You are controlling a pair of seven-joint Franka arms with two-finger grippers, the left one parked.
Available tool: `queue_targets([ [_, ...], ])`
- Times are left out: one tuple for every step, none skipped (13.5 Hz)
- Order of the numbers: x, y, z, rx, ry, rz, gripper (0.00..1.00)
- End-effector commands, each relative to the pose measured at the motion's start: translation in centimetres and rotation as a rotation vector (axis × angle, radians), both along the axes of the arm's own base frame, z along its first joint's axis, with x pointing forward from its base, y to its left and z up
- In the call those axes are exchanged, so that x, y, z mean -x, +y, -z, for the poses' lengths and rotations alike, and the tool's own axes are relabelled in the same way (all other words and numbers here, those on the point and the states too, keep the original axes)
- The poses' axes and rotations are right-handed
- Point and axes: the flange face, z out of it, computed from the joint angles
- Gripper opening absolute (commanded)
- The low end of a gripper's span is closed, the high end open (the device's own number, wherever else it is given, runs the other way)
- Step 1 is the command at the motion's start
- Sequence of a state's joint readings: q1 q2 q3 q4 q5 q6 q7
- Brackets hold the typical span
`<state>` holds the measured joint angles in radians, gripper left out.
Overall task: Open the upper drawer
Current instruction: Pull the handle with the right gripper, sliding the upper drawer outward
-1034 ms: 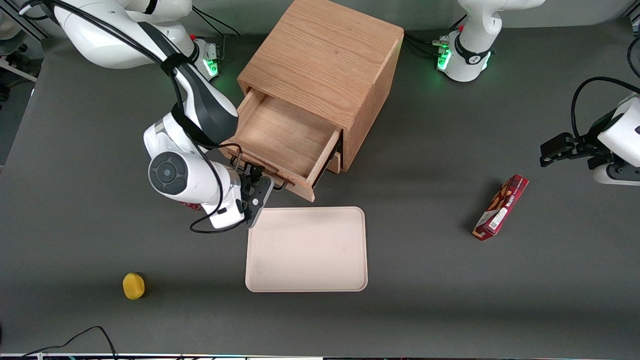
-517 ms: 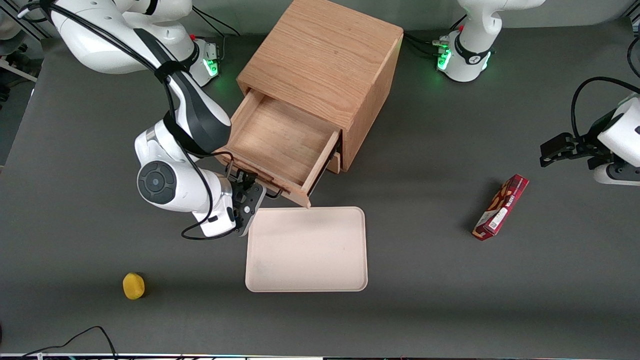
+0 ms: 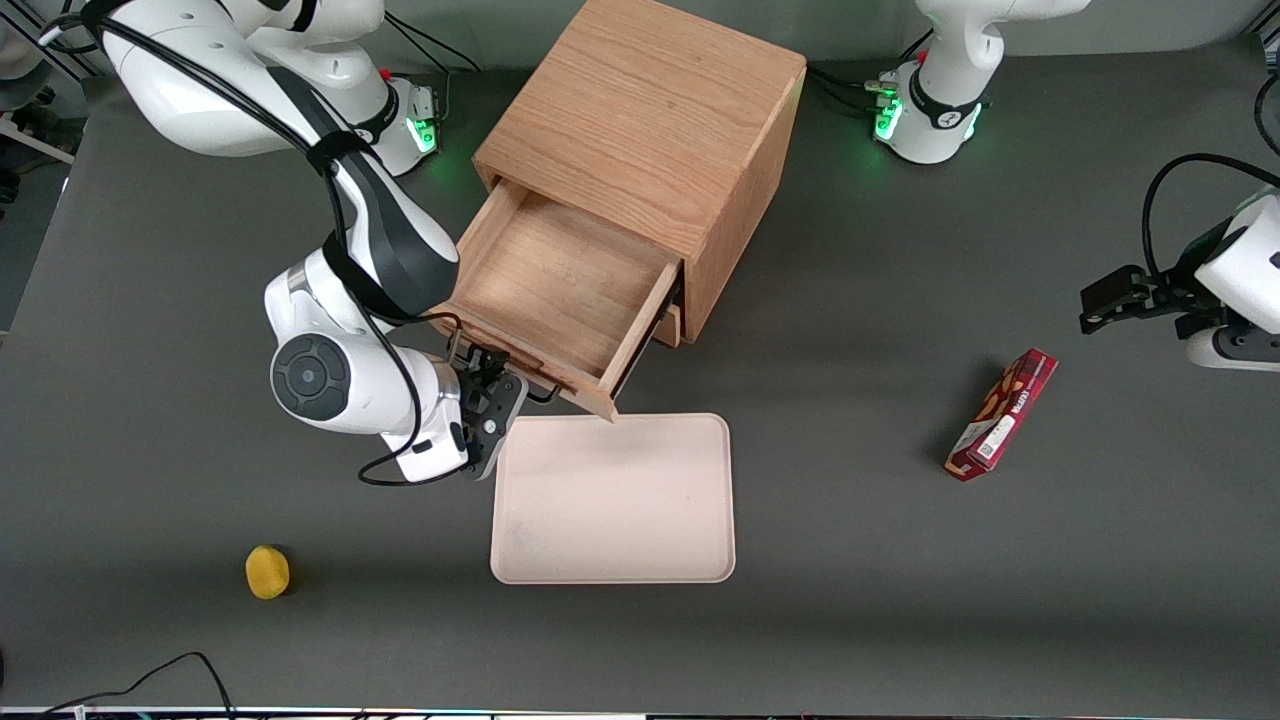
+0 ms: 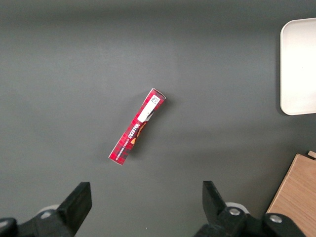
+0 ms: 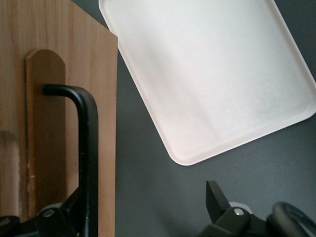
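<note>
The oak cabinet (image 3: 650, 110) stands at the back of the table. Its upper drawer (image 3: 560, 290) is pulled well out, and the wooden tray shows nothing inside. A black wire handle (image 5: 88, 148) runs along the drawer front (image 5: 49, 123). My right gripper (image 3: 492, 380) hangs in front of that drawer front at the handle, nearer the front camera than the cabinet. In the right wrist view the gripper (image 5: 143, 205) is open. The handle passes just inside one finger (image 5: 59, 217), while the other finger (image 5: 217, 200) stands far off over the grey table.
A cream tray (image 3: 613, 497) lies just in front of the open drawer, close to its corner. A yellow object (image 3: 267, 571) sits nearer the front camera toward the working arm's end. A red box (image 3: 1002, 414) lies toward the parked arm's end.
The upper drawer has slid farther out of the cabinet toward the cream tray. My right gripper and wrist have moved with it, toward the front camera.
</note>
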<state>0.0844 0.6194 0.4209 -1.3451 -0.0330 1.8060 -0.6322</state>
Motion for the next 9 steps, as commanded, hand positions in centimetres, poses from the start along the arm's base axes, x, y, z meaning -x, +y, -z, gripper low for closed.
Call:
queue_targets([
  [-1.0,0.1,0.0,0.017,-0.017,-0.032,1.00],
  [-1.1,0.0,0.1,0.016,-0.017,-0.031,1.00],
  [-1.3,-0.2,-0.1,0.021,-0.025,-0.029,1.00],
  [-1.4,-0.3,-0.2,0.024,-0.031,-0.036,1.00],
  [-1.4,-0.3,-0.2,0.026,-0.031,-0.038,1.00],
  [-1.5,-0.5,-0.3,0.025,-0.032,-0.036,1.00],
  [-1.6,-0.7,-0.5,0.025,-0.037,-0.045,1.00],
  [-1.8,-1.1,-0.6,0.026,-0.031,-0.041,1.00],
  [-1.9,-1.1,-0.8,0.025,-0.032,-0.046,1.00],
])
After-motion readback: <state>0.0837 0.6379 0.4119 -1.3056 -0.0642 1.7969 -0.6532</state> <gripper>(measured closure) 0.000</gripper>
